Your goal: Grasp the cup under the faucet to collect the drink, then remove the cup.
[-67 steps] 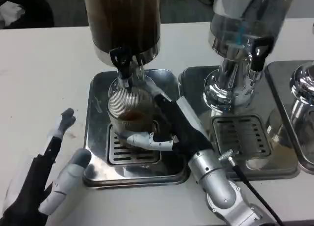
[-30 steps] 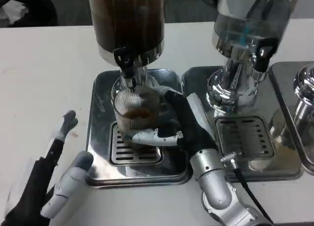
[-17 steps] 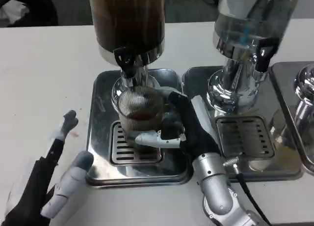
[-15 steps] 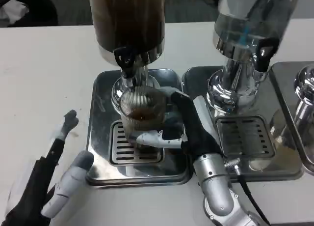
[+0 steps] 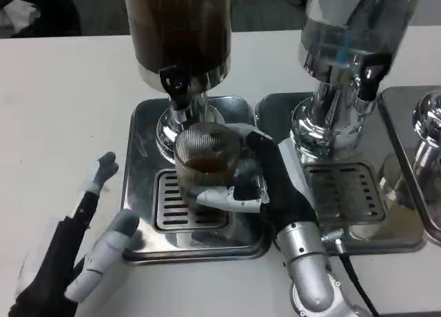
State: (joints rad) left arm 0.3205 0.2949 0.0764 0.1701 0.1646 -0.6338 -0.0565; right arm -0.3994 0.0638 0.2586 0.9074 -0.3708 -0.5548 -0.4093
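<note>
A ribbed clear cup [image 5: 205,158], holding a shallow layer of dark drink, sits over the slotted grate of a steel drip tray [image 5: 138,193], just in front of the black faucet [image 5: 172,83] of a tall dispenser [image 5: 180,27] filled with dark liquid. The right hand [image 5: 265,182] holds the cup from the right, its fingers [image 5: 217,195] wrapped around the lower front of the glass. The left hand [image 5: 83,251] is held above the counter's [image 5: 62,117] front left, holding nothing, its fingers apart.

The cup looks partly filled, so the step in hand seems to be collecting or starting to take it away. To do this well, the cup should stay upright and level, the grip firm on the ribbed wall, and it should come out slowly toward the front edge of the tray so the drink does not slosh.

The faucet hangs close above the cup's rim. A second dispenser [image 5: 351,34] with clear liquid stands just to the right on its own tray [image 5: 386,234], leaving little room there. Open counter lies to the left and along the front edge.
</note>
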